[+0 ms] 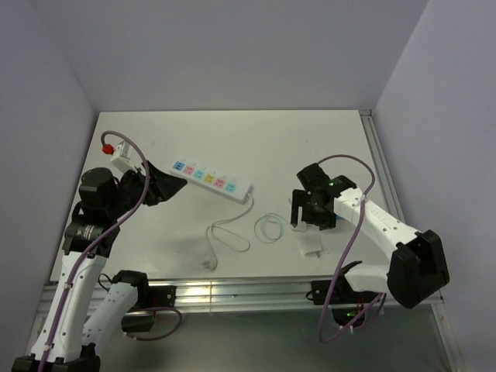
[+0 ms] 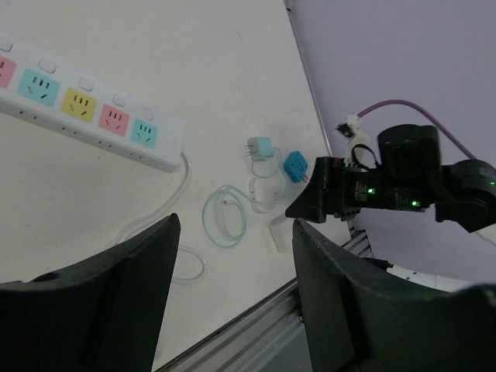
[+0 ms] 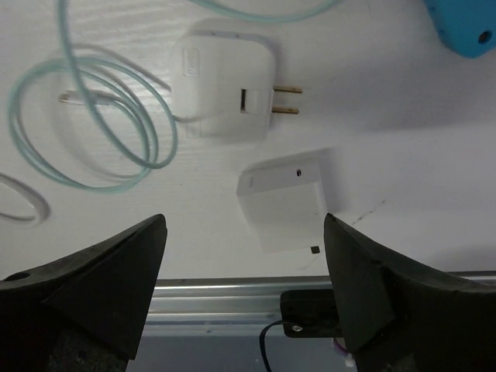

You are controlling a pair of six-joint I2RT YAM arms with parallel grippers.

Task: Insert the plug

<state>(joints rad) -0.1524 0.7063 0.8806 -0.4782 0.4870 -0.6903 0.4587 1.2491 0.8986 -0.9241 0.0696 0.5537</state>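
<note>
R claw (image 3: pixel 243 232) released, empty, hovering over white plug (image 3: pixel 225 89), which lies flat on counter (image 1: pixel 310 147) w/ prongs sideways and a white block (image 3: pixel 283 201) just beside. L claw (image 2: pixel 236 225) also released, near power strip (image 1: pixel 211 178). Risk: R claw may catch the block instead, or pinch the plug crooked.

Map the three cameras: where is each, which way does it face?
Top external: above and behind the arms, looking down on the table; both arms show, power strip mid-table.
Left wrist: on the left arm, facing across the table at the right arm; left hand open at the bottom.
Right wrist: on the right arm, facing down at the white charger; right hand open at the bottom.
Shared: both wrist views show the white charger and teal cable.
</note>
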